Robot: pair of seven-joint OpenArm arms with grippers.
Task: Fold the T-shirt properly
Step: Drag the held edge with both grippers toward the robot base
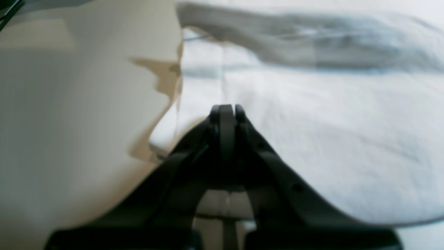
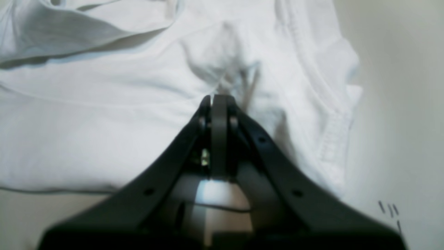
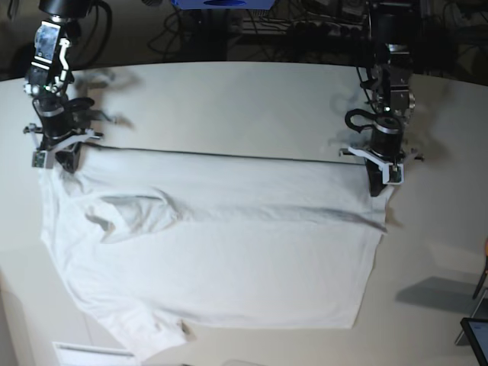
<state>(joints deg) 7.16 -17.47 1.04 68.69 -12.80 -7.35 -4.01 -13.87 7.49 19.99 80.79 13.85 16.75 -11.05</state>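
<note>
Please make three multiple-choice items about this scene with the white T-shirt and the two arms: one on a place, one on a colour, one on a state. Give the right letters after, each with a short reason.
1. Where on the large plain white cotton T-shirt do the two black grippers stand?
A. at the two ends of its far straight edge
B. both on its middle
C. at the near edge

2. What colour is the smooth tabletop?
A. dark brown
B. off-white
C. green

3. How do the jaws of the left gripper and the right gripper stand?
A. both wide open
B. one open, one shut
C. both shut

Answers:
1 A: the base view shows one gripper at each end of the taut far edge.
2 B: the bare surface beyond the shirt is pale off-white.
3 C: in each wrist view the fingertips meet with no gap.
</note>
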